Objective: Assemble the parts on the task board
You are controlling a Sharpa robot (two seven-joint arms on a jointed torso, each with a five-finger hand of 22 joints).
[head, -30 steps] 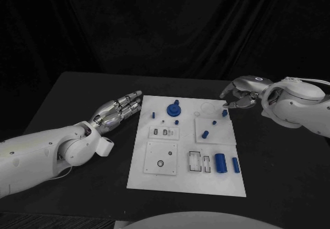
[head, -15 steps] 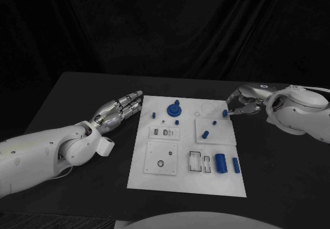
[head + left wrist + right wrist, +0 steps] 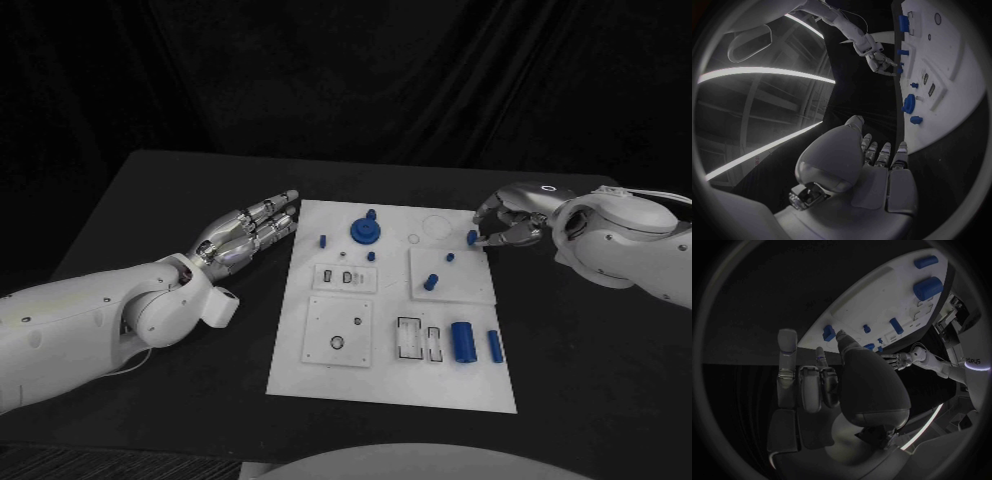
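The white task board (image 3: 389, 375) lies in the middle of the black table. A small blue part (image 3: 472, 237) stands near its far right edge. My right hand (image 3: 505, 220) hangs just right of that part; in the right wrist view the thumb tip sits beside the part (image 3: 828, 332) while the other fingers (image 3: 787, 347) are curled. My left hand (image 3: 248, 232) hovers above the table with straight fingers beside the board's left edge, holding nothing. A blue round part with a knob (image 3: 368, 231) stands at the board's far middle.
Several more blue parts are on the board: a thick cylinder (image 3: 463, 341) and a thin one (image 3: 495, 346) at the near right, small pegs (image 3: 430, 283) in the middle. Bare table (image 3: 577, 340) lies right of the board.
My right hand has come down and in toward the small blue part at the board's far right edge. The left arm has not moved.
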